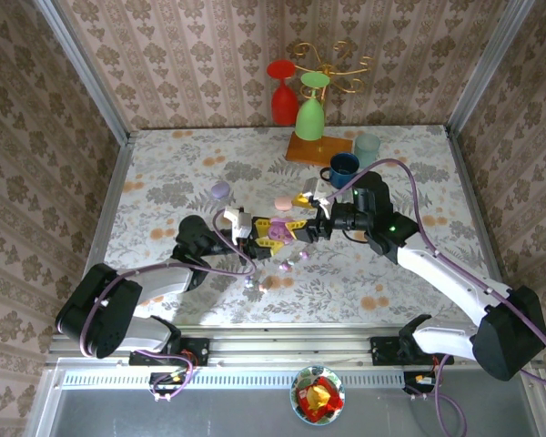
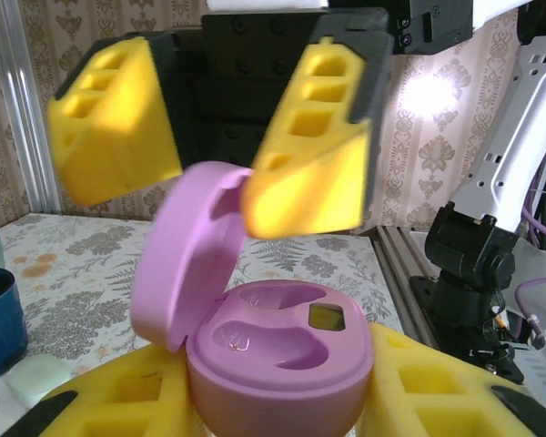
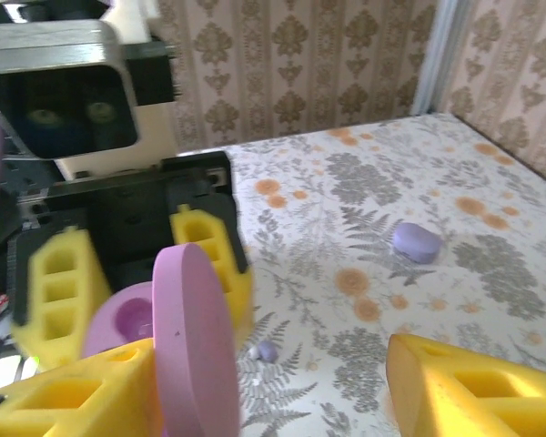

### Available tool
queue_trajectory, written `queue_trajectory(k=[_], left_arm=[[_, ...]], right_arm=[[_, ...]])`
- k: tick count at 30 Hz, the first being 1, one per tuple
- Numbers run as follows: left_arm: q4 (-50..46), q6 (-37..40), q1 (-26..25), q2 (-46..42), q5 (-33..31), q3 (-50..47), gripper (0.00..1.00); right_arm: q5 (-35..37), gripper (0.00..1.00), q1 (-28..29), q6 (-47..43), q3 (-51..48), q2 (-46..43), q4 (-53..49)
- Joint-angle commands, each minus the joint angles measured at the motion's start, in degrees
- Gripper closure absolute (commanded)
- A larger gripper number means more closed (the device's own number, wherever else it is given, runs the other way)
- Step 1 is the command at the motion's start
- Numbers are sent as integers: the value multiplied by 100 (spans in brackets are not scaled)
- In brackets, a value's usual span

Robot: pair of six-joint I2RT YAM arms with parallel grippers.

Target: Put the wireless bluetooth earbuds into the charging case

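My left gripper (image 2: 278, 401) is shut on the base of a pink-purple charging case (image 2: 282, 350), gripping its sides with its yellow fingers (image 2: 437, 382). The case's lid (image 2: 177, 264) stands open to the left, and both wells look empty. My right gripper (image 2: 214, 155) hangs open just above the lid. In the right wrist view the lid (image 3: 196, 346) stands edge-on beside the left finger of this gripper (image 3: 273, 401). Several tiny earbuds (image 1: 287, 267) lie on the table below the grippers, one of them a purple earbud (image 3: 266, 350). From above, the left gripper (image 1: 262, 232) and the right gripper (image 1: 305, 228) meet mid-table.
A lilac case (image 1: 220, 190) and a pink case (image 1: 282, 201) lie closed on the floral table (image 1: 182, 155). At the back stand a blue mug (image 1: 343, 167), a pale green cup (image 1: 368, 147), a wooden board (image 1: 318, 149) with a green glass, and a red glass (image 1: 282, 96).
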Motion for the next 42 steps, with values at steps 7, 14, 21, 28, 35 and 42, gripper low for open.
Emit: queue_trajectory(k=[7,14,21,28,35,42], left_arm=[[323,-259,-18,-21,-183,16,90],[509,-760,85,130,-522,64,91],[517,-991,236,122,-799,60,91],[516,-999,386,149,-637,41,91],[530,-1056,344,218,-94,138,91],[534,-977,412,132,-466,-16,91]], right_arm=[[-217,31,-21,-85,8,-71,136],[-201,23,-12,43,-251,-481,344],[581,23,-21,562,-336,-594,193],[1244,27,-38,1459,-398,-757,-8],[173,33,-5,1270,46,-157,-211],[454,36,-77,1603,164,55,-508]])
